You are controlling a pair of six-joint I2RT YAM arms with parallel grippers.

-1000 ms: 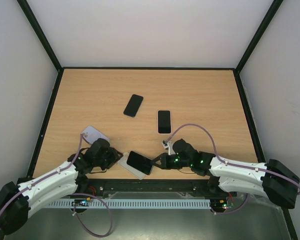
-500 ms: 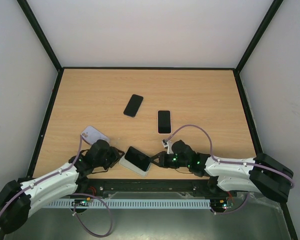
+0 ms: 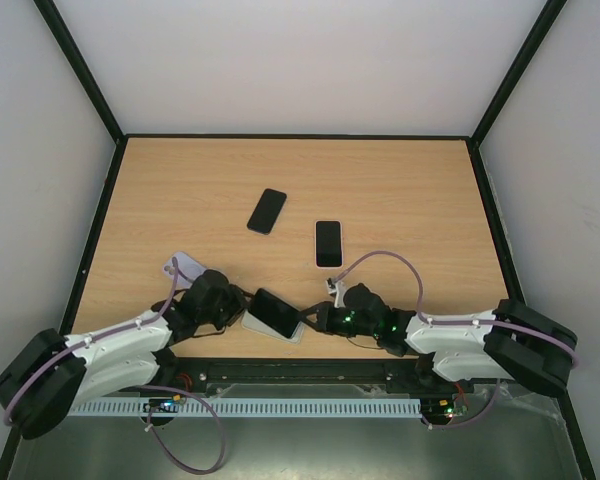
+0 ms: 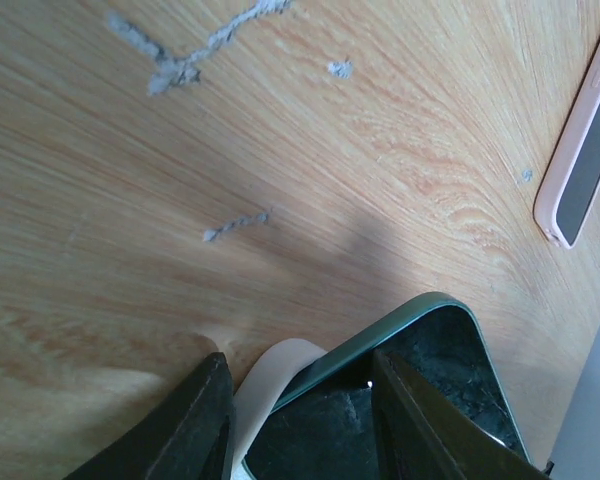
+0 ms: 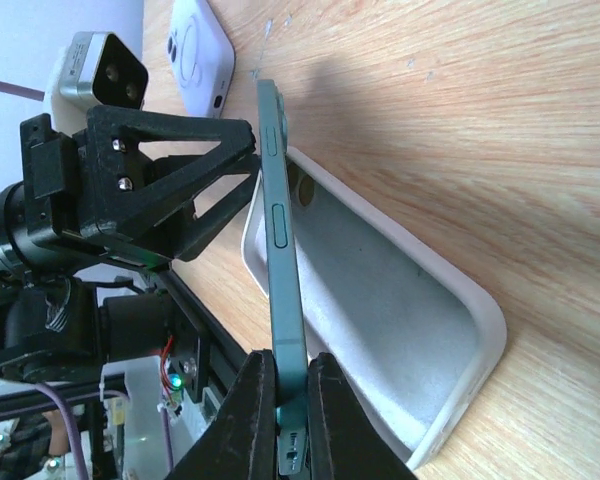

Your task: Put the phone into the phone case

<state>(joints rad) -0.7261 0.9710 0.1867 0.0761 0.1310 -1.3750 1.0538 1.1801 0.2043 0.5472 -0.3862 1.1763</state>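
Seating step: you have the phone [image 5: 280,250] held tilted over the white case [image 5: 380,330] at 6 o'clock on the table [image 3: 400,180]. It is not yet lying flat in the tray.
Right gripper [image 5: 290,400]: it comes in from 3 o'clock with its fingers pressed together on the phone's near end, pinching it across the thin body.
Left gripper [image 4: 298,365]: it is at 9 o'clock, fingers partly apart and straddling the far end of the case and the phone corner. They are not clamping the case.
Rim risk: if you lay the phone over before its lower edge is under the lip, it will probably ride on the rim instead of snapping in.
Skid risk: an unclamped case would likely slide toward 9 o'clock under your push.
Pinch risk: fingers across the phone's faces may keep that end from seating.
Bystanders: a black phone [image 3: 267,210] and a cased phone [image 3: 328,243] lie at 12 o'clock, well apart from the work.
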